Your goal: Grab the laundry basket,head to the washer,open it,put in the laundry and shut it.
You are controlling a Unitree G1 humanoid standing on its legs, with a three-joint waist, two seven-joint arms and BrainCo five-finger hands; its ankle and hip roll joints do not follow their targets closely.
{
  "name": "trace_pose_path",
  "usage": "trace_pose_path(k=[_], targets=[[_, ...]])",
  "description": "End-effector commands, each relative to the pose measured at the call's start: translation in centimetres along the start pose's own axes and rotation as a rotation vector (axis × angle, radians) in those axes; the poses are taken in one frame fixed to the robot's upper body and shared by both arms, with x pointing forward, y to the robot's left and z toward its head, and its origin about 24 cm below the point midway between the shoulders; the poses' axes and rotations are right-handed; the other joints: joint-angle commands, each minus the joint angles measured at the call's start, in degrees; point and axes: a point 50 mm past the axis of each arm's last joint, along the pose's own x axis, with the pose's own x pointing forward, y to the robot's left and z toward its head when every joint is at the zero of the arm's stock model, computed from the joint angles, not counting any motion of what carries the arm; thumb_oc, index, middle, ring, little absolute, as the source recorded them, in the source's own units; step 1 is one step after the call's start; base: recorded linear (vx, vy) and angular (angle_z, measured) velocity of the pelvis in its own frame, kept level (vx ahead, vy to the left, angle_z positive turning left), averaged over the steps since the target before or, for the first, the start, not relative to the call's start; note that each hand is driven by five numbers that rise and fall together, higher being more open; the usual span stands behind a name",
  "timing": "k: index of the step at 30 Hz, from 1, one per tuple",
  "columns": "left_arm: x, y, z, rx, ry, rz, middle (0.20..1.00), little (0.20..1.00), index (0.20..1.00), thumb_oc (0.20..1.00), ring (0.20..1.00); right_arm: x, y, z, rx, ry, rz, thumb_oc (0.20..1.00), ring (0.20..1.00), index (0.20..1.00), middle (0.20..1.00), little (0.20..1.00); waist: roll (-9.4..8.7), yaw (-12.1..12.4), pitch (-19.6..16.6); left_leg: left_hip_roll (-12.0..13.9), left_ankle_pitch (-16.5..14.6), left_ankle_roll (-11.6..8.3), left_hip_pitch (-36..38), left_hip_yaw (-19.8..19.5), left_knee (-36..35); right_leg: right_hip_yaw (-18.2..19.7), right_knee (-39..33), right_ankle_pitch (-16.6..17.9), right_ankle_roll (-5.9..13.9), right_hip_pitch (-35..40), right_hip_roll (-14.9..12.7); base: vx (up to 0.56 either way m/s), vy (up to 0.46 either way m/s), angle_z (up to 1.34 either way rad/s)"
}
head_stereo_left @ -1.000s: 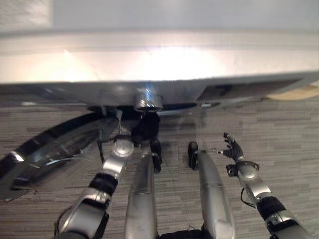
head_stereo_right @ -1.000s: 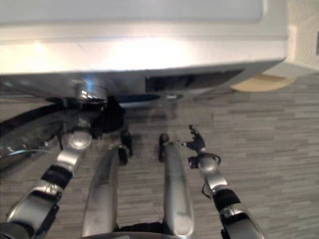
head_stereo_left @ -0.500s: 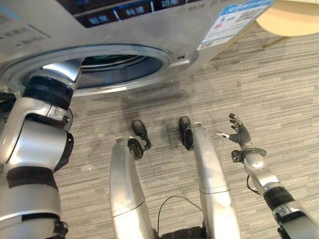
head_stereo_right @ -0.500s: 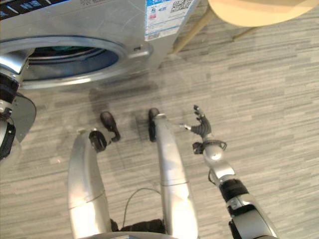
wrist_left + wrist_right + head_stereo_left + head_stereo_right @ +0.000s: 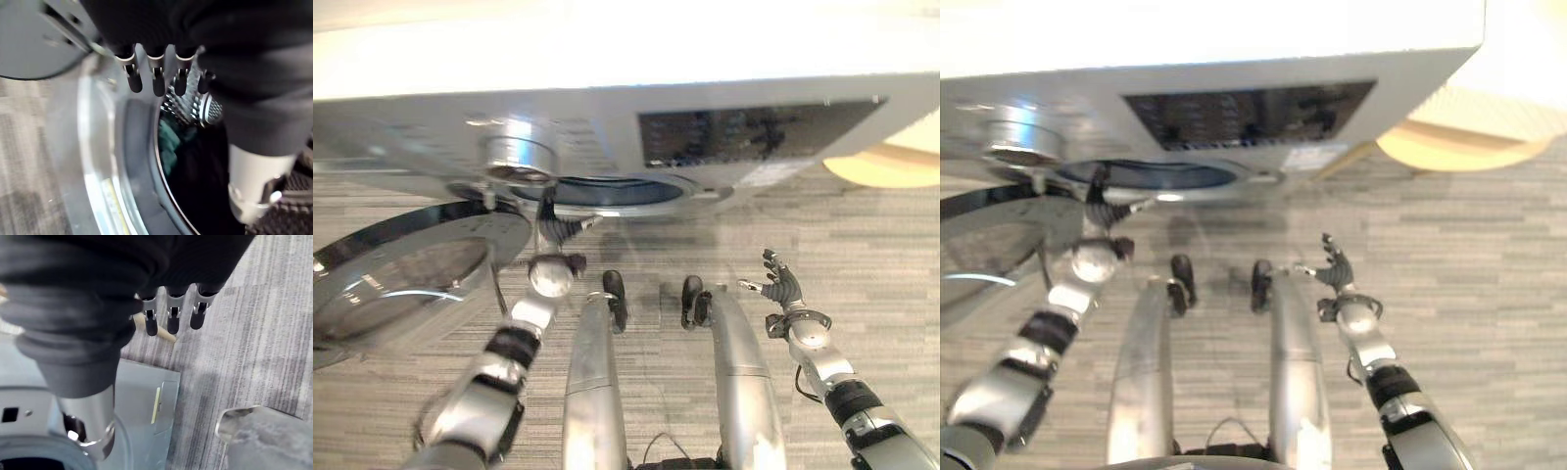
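Observation:
A silver front-loading washer (image 5: pixel 607 117) spans the top of the eye views. Its round glass door (image 5: pixel 396 284) hangs swung open to the left. My left hand (image 5: pixel 560 231) hovers just in front of the lower rim of the drum opening (image 5: pixel 607 191), open and holding nothing. Past its fingers (image 5: pixel 155 81) in the left wrist view, green cloth (image 5: pixel 168 142) lies inside the dark drum. My right hand (image 5: pixel 783 291) is raised over the carpet at the right with fingers (image 5: pixel 171 316) spread, open and apart from the washer.
A dark control panel (image 5: pixel 754 132) and a round silver knob (image 5: pixel 519 157) sit on the washer's front. A round light wooden table (image 5: pixel 891 166) stands to the washer's right. Grey striped carpet (image 5: pixel 881 255) covers the floor.
The camera now shows more of the washer's front. My left hand has opened but barely moved. The right hand has stayed in place.

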Motion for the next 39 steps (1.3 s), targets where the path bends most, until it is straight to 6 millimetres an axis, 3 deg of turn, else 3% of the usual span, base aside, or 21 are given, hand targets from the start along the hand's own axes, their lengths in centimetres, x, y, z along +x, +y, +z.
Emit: trace_pose_path(k=[1, 3, 4, 6, 7, 10, 14, 18, 21, 23, 25, 26, 28, 29, 30, 32, 34, 35, 36, 38, 39], targets=[[-0.8, 0.5, -0.5, -0.023, -0.018, -0.043, 1.0, 1.0, 1.0, 1.0, 1.0, -1.3, 0.1, -1.7, -0.034, 0.04, -0.003, 1.0, 1.0, 1.0, 1.0, 1.0, -0.09, 0.2, -3.04, -0.52, -3.3, 1.85, 10.03, -1.18, -6.31, 2.06, -18.98, 7.35, 6.11, 9.05, -0.75, 0.08, 0.068, 0.36], [-3.4, 0.3, -3.8, -0.069, 0.098, -0.055, 1.0, 1.0, 1.0, 1.0, 1.0, -2.1, -0.3, -3.1, -0.041, 0.093, -0.01, 1.0, 1.0, 1.0, 1.0, 1.0, -0.13, 1.06, -3.37, -1.68, -1.6, 1.28, 16.48, -1.18, -12.38, 0.99, -24.66, 9.1, 6.91, 15.97, -1.41, 0.08, 0.062, 0.32], [-3.4, 0.3, -3.9, -0.069, 0.099, -0.055, 1.0, 1.0, 1.0, 1.0, 1.0, -2.1, -0.3, -3.1, -0.041, 0.094, -0.009, 1.0, 1.0, 1.0, 1.0, 1.0, -0.15, 1.01, -3.2, -1.72, -1.47, 1.28, 16.89, -1.19, -12.67, 0.94, -24.9, 9.2, 6.92, 16.37, -1.42, 0.06, 0.085, 0.27], [-7.5, 0.4, -8.3, -0.12, 0.281, -0.068, 1.0, 1.0, 1.0, 1.0, 1.0, -3.6, -0.7, -5.5, -0.045, 0.181, -0.013, 1.0, 1.0, 1.0, 1.0, 1.0, -0.19, 2.05, -5.13, -3.39, 2.71, 1.13, 25.65, -1.13, -22.91, -1.46, -34.64, 13.23, 7.88, 26.05, -2.22, 0.11, 0.078, 0.26], [-7.5, 0.4, -8.3, -0.12, 0.282, -0.068, 1.0, 1.0, 1.0, 1.0, 1.0, -3.6, -0.7, -5.5, -0.045, 0.181, -0.013, 1.0, 1.0, 1.0, 1.0, 1.0, -0.19, 2.03, -4.97, -3.41, 2.79, 1.13, 25.94, -1.15, -23.09, -1.5, -34.8, 13.28, 7.89, 26.34, -2.22, 0.15, 0.055, 0.21], [-11.8, 0.9, -12.3, -0.071, 0.466, -0.106, 1.0, 1.0, 1.0, 1.0, 1.0, -5.8, -0.9, -8.9, -0.058, 0.318, -0.001, 1.0, 1.0, 1.0, 1.0, 1.0, -0.34, 2.48, -8.74, -4.36, 4.79, 0.82, 36.41, -0.74, -33.16, -3.54, -44.76, 15.8, 9.29, 37.54, -2.5, 0.27, 0.13, 0.14], [-14.5, 1.3, -14.8, -0.02, 0.599, -0.131, 1.0, 1.0, 1.0, 1.0, 1.0, -7.7, -0.9, -11.3, -0.109, 0.425, 0.026, 1.0, 1.0, 1.0, 1.0, 1.0, -0.64, 2.4, -12.9, -5.84, 6.07, 1.52, 43.94, 0.35, -40.74, -3.85, -52.76, 18.77, 11.25, 44.52, -2.19, 0.17, 0.166, 0.04], [-14.8, 1.2, -15.5, 0.031, 0.63, -0.143, 1.0, 1.0, 1.0, 1.0, 1.0, -8.2, -0.9, -12.0, -0.162, 0.463, 0.047, 1.0, 1.0, 1.0, 1.0, 1.0, -0.49, 2.26, -13.95, -6.29, 7.95, 2.4, 48.06, 1.25, -45.98, -1.83, -51.88, 20.63, 13.22, 44.28, -2.21, -0.02, 0.164, -0.2], [-13.7, 1.3, -15.0, 0.056, 0.602, -0.145, 1.0, 1.0, 1.0, 1.0, 1.0, -8.4, -0.6, -12.5, -0.167, 0.491, 0.061, 1.0, 1.0, 1.0, 1.0, 1.0, -0.09, 2.6, -13.39, -5.44, 9.25, 3.06, 47.01, 1.08, -45.7, 0.0, -45.11, 17.11, 13.18, 42.93, -0.42, -0.23, 0.092, -0.19], [-13.2, 1.4, -14.7, 0.045, 0.587, -0.139, 1.0, 1.0, 1.0, 1.0, 1.0, -9.1, -0.1, -13.3, -0.169, 0.526, 0.084, 1.0, 1.0, 1.0, 1.0, 1.0, 0.3, 3.7, -14.4, -4.79, 11.22, 3.41, 46.37, 0.61, -46.53, 0.74, -35.87, 11.95, 12.07, 46.62, 2.45, -0.19, 0.023, 0.01], [-13.2, 1.5, -14.7, 0.042, 0.589, -0.138, 1.0, 1.0, 1.0, 1.0, 1.0, -9.2, 0.1, -13.4, -0.166, 0.533, 0.093, 1.0, 1.0, 1.0, 1.0, 1.0, 0.06, 4.36, -15.12, -4.82, 12.04, 3.3, 45.63, 0.5, -46.67, 1.43, -34.39, 11.21, 11.86, 48.46, 3.67, -0.13, -0.049, 0.16], [-13.4, 1.6, -14.9, 0.039, 0.596, -0.133, 1.0, 1.0, 1.0, 1.0, 1.0, -9.4, 0.3, -13.6, -0.159, 0.543, 0.096, 1.0, 1.0, 1.0, 1.0, 1.0, -0.54, 5.05, -15.84, -5.18, 12.83, 3.13, 44.84, 0.53, -46.92, 2.21, -34.36, 10.27, 11.88, 50.83, 4.61, -0.31, -0.14, 0.17], [-13.9, 1.6, -15.0, 0.031, 0.604, -0.13, 1.0, 1.0, 1.0, 1.0, 1.0, -9.6, 0.7, -13.7, -0.148, 0.543, 0.1, 1.0, 1.0, 1.0, 1.0, 1.0, -2.06, 8.51, -17.2, -5.39, 15.69, 2.49, 40.4, 1.71, -47.32, 3.0, -42.12, 5.56, 9.32, 56.71, 6.65, -0.31, -0.156, 0.13], [-13.9, 1.6, -15.0, 0.031, 0.604, -0.13, 1.0, 1.0, 1.0, 1.0, 1.0, -9.6, 0.7, -13.7, -0.147, 0.543, 0.1, 1.0, 1.0, 1.0, 1.0, 1.0, -2.13, 8.5, -17.17, -5.45, 15.69, 2.48, 40.48, 1.71, -47.35, 2.99, -42.25, 5.57, 9.32, 56.84, 6.6, -0.38, -0.146, -0.11], [-13.9, 1.2, -14.9, 0.015, 0.603, -0.127, 1.0, 1.0, 1.0, 1.0, 1.0, -9.3, 0.5, -13.5, -0.14, 0.538, 0.081, 1.0, 1.0, 1.0, 1.0, 1.0, -1.51, 9.59, -16.9, -4.84, 20.57, -0.13, 35.92, 2.2, -47.74, 3.04, -48.16, 4.07, 6.83, 56.41, 8.61, -0.36, -0.102, -0.28], [-13.9, 0.6, -14.8, -0.006, 0.601, -0.14, 1.0, 1.0, 1.0, 1.0, 1.0, -9.2, -0.2, -13.4, -0.147, 0.531, 0.057, 1.0, 1.0, 1.0, 1.0, 1.0, 0.15, 9.37, -16.04, -4.41, 23.16, -2.82, 34.43, 1.97, -49.84, 2.18, -51.04, 4.35, 5.78, 55.97, 10.52, -0.36, -0.091, -0.1], [-13.8, 0.2, -14.7, -0.016, 0.597, -0.144, 1.0, 1.0, 1.0, 1.0, 1.0, -9.1, -0.5, -13.3, -0.148, 0.525, 0.042, 1.0, 1.0, 1.0, 1.0, 1.0, 1.01, 9.18, -15.11, -4.3, 23.35, -3.95, 34.02, 2.01, -49.68, 1.31, -51.32, 4.93, 5.49, 55.48, 10.83, -0.29, -0.016, 0.34], [-13.7, -0.1, -14.7, -0.013, 0.596, -0.158, 1.0, 1.0, 1.0, 1.0, 1.0, -9.2, -1.0, -13.5, -0.152, 0.538, 0.023, 1.0, 1.0, 1.0, 1.0, 1.0, 0.94, 8.01, -14.09, -4.48, 20.88, -3.41, 34.05, 2.8, -47.19, -0.73, -51.99, 6.44, 5.7, 54.65, 9.57, -0.33, 0.009, 0.65], [-13.7, -0.2, -14.7, -0.014, 0.596, -0.158, 1.0, 1.0, 1.0, 1.0, 1.0, -9.2, -1.0, -13.5, -0.153, 0.537, 0.023, 1.0, 1.0, 1.0, 1.0, 1.0, 1.06, 8.01, -14.19, -4.37, 20.9, -3.42, 33.85, 2.74, -47.11, -0.74, -52.06, 6.58, 5.67, 54.52, 9.7, -0.34, 0.038, 0.82], [-13.7, -0.3, -14.4, -0.011, 0.58, -0.179, 1.0, 1.0, 1.0, 1.0, 1.0, -9.9, -1.2, -14.1, -0.142, 0.566, 0.012, 1.0, 1.0, 1.0, 1.0, 1.0, 0.03, 6.69, -13.95, -3.84, 15.96, -1.76, 35.06, 2.59, -41.21, -3.15, -53.4, 8.77, 6.38, 53.41, 7.08, -0.24, 0.051, 0.44], [-13.7, -0.3, -14.4, -0.011, 0.58, -0.179, 1.0, 1.0, 1.0, 1.0, 1.0, -9.9, -1.2, -14.1, -0.142, 0.566, 0.012, 1.0, 1.0, 1.0, 1.0, 1.0, 0.04, 6.68, -13.99, -3.83, 15.96, -1.76, 35.0, 2.57, -41.18, -3.16, -53.4, 8.78, 6.37, 53.37, 7.09, -0.25, 0.101, 0.26]])
